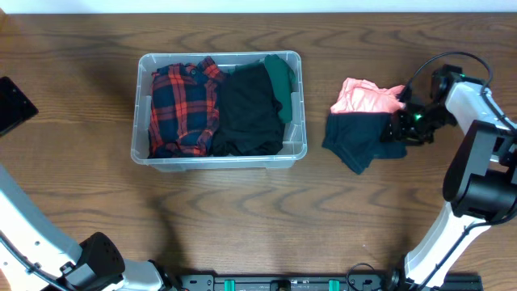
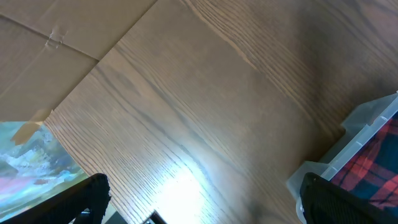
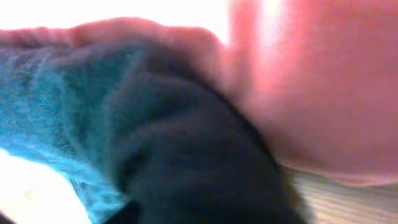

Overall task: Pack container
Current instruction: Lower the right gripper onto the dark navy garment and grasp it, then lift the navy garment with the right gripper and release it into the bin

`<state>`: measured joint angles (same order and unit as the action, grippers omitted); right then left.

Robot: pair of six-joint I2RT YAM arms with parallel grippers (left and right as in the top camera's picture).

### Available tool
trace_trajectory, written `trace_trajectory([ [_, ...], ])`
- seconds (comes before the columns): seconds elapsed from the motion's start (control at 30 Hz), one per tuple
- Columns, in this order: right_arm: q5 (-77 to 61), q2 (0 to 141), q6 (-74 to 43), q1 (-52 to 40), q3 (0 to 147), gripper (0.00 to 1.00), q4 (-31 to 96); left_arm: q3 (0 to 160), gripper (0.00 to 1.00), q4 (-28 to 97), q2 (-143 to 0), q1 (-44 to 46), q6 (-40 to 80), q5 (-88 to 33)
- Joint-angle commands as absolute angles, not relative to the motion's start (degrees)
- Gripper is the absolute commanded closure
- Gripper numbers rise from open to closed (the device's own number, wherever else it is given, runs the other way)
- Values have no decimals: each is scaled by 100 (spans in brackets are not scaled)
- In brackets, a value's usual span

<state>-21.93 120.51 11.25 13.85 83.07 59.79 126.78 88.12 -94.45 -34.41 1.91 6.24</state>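
The clear plastic container (image 1: pixel 300 105) stands left of centre in the overhead view. It holds a red and navy plaid shirt (image 1: pixel 184 109), a black garment (image 1: pixel 249 113) and a green garment (image 1: pixel 282 79). To its right a dark teal garment (image 1: pixel 355 139) and a pink garment (image 1: pixel 365 97) lie on the table. My right gripper (image 1: pixel 406 126) is pressed into the teal garment's right edge. The right wrist view is filled with teal cloth (image 3: pixel 155 124) and pink cloth (image 3: pixel 323 93), and the fingers are hidden. My left gripper (image 2: pixel 205 202) is open and empty over bare wood, with the container corner (image 2: pixel 367 127) to its right.
The wooden table (image 1: pixel 258 234) runs to the left and right edges of the overhead view. A black object (image 1: pixel 12 105) pokes in at the left edge. Past the table edge, the left wrist view shows brown cardboard (image 2: pixel 50 43) and a colourful picture (image 2: pixel 31 155).
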Motion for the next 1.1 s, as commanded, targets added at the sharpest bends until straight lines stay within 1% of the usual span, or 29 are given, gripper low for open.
trace_trajectory([
  [0.0,-2449,11810,1164,1302,8291,84,6123,12733,2,8825,-9452,-3470,266,670],
  [0.13,-2716,11229,1175,1293,8652,84,6554,12731,2,8825,-9452,-3470,266,670],
  [0.2,-3120,10739,1212,1262,8930,86,6709,12733,2,8825,-9452,-3470,266,670],
  [0.27,-3667,10322,1212,1205,9133,92,6692,12733,2,8827,-9452,-3470,266,670],
  [0.33,-4342,9911,1210,1109,9301,94,6514,12733,2,8825,-9452,-3470,266,670],
  [0.43,-5378,9439,1201,904,9343,96,5867,12733,2,8825,-9452,-3470,266,670],
  [0.5,-5863,9282,886,666,9343,96,5277,12733,2,8825,-9452,-3470,266,670],
  [0.63,-6355,9371,115,-75,9341,96,4047,12733,2,8825,-9452,-3470,266,670],
  [0.83,-6184,10068,-775,-1581,9341,96,2296,12733,2,8825,-9452,-3470,266,670],
  [0.9,-6084,10425,-1083,-1964,9341,97,2053,12733,2,8825,-9452,-3470,266,670],
  [1.07,-5653,11251,-888,-2569,9341,96,2340,12733,2,8825,-9452,-3470,266,670],
])
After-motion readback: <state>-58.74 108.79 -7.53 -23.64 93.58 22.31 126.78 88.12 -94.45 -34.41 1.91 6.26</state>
